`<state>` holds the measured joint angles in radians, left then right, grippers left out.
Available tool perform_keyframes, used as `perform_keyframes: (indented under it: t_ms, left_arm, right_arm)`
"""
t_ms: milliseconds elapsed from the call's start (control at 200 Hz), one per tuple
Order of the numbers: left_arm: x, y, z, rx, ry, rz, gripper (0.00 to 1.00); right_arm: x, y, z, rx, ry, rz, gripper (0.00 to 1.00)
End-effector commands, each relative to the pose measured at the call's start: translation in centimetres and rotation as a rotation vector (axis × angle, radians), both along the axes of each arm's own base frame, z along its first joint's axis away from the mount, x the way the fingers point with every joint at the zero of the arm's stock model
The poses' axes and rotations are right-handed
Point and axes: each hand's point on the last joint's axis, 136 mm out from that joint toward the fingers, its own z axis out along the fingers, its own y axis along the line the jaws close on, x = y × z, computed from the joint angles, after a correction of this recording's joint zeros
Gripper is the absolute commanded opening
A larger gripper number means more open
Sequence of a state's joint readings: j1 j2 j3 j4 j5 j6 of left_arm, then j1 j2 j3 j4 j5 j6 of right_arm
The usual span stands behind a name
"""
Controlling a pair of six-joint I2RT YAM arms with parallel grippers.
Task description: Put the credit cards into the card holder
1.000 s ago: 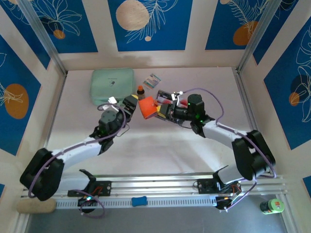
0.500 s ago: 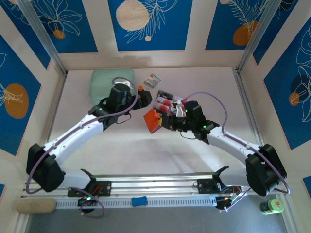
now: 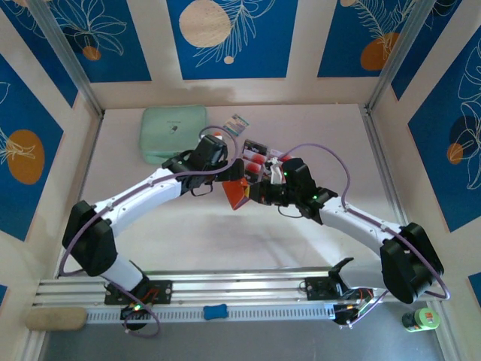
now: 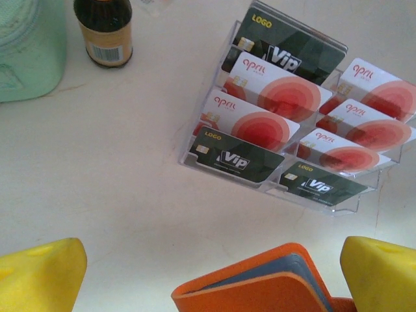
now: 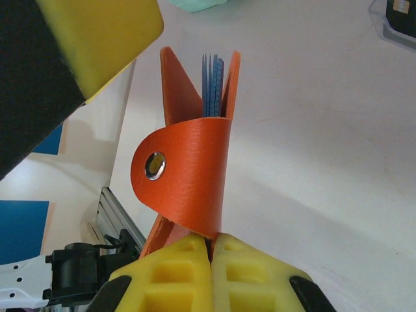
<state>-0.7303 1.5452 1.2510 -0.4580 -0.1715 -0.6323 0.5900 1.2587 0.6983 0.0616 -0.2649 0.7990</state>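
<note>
Change noted: your left arm now reaches in over the card holder, beside the clear rack (image 4: 328, 201). Half a second ago it was off to the rack's left, by the bottle (image 4: 103, 29).

Left pincer (image 4: 209, 273) stands wide open, its yellow fingers (image 4: 39, 276) far apart, holding nothing.

The credit cards (image 4: 276, 97) all sit in the rack's tiered slots; none is lifted.

The card holder (image 5: 195, 172) has drifted slightly nearer to you and now sits just beside the rack's near edge. Right pincer (image 5: 209, 250) is clamped tight on one end of it. The covers are spread only at the free end and the blue pockets show between them.

The green pouch (image 4: 29, 52) lies left of the rack on the desk (image 4: 97, 169), past the bottle.

Reading: the holder's strap is still snapped shut and you are lining up on the holder to open it. No card is in yet.
</note>
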Motion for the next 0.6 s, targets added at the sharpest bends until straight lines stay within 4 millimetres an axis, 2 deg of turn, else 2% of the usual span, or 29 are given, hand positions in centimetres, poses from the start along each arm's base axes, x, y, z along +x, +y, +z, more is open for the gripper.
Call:
perform_keyframes:
  t_ms: [0, 160, 460, 590]
  left_arm:
    - [-0.5, 0.0, -0.8, 0.055, 0.012, -0.025, 1.0]
    - [-1.3, 0.7, -2.5, 0.09, 0.045, -0.034, 1.0]
    - [-2.6, 3.1, -3.0, 0.142, 0.036, -0.02, 1.0]
    - [-3.4, 4.1, -4.2, 0.17, 0.055, -0.028, 1.0]
  right_arm:
    - [0.2, 0.2, 0.7, -0.004, -0.034, 0.007, 0.0]
    - [0.4, -0.6, 0.1, -0.026, -0.025, -0.024, 0.0]
    - [0.6, -2.9, -2.3, -0.058, 0.034, -0.11, 0.0]
    - [0.5, -3.7, -2.9, -0.065, 0.047, -0.139, 0.0]
